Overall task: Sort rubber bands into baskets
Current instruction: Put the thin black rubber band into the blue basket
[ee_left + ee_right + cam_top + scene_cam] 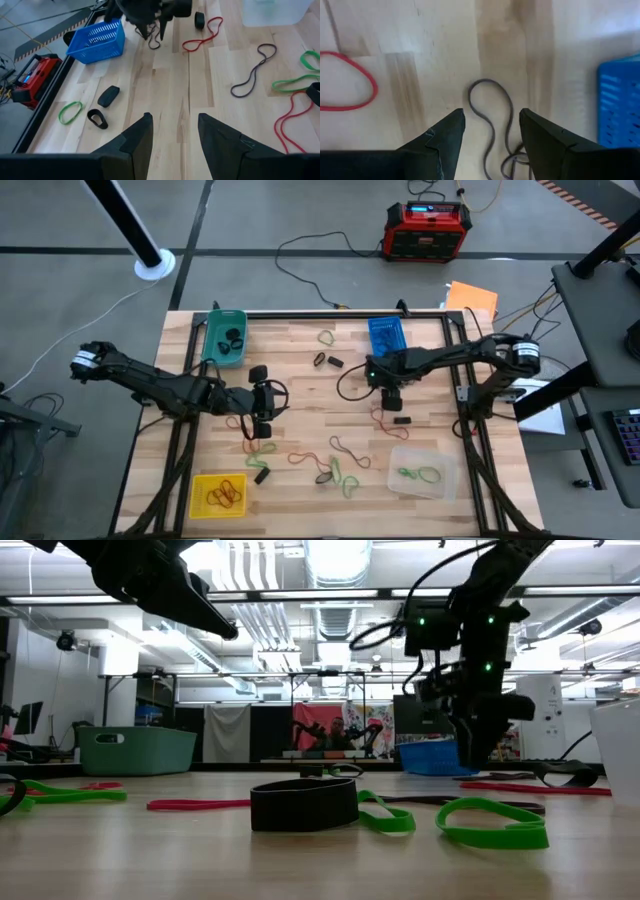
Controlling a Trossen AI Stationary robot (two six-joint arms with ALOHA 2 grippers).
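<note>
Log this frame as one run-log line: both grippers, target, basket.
right gripper: open, over dark rubber band beside blue basket | left gripper: open, empty, mid-table | bands remaining on table

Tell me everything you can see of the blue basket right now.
The blue basket is a small rectangular plastic tray with slotted walls, standing upright at the table's far edge. It has dark blue bands in it. The right gripper hangs just in front of it, open over a thin dark rubber band lying beside it. Nothing visibly touches the basket.
</note>
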